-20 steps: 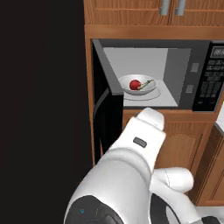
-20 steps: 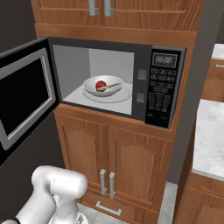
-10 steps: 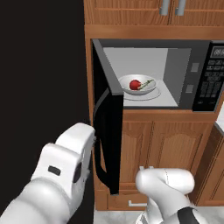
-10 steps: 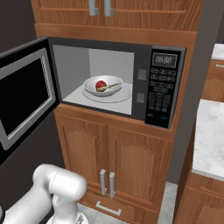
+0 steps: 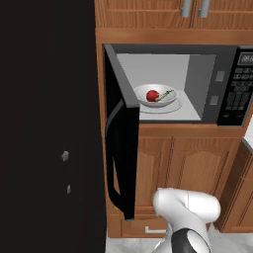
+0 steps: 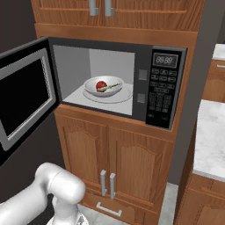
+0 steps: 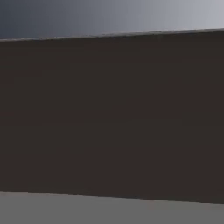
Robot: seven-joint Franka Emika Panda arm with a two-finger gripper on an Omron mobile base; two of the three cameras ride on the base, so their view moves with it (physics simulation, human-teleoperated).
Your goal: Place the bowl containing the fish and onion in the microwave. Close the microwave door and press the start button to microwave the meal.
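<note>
White arm (image 6: 48,184) low beside open microwave door (image 5: 121,148)

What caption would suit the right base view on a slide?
Bowl with red onion and fish sits inside the microwave, its door swung wide open.

We are looking at wooden cabinet doors (image 6: 116,162) with paired metal handles (image 6: 107,182) below, and a drawer pull (image 6: 108,209) lower still. Upper cabinet doors (image 6: 118,11) are sitting above. A white marble counter (image 6: 211,143) is lying to the right, and a tall dark panel (image 5: 47,123) is standing to the left.
</note>
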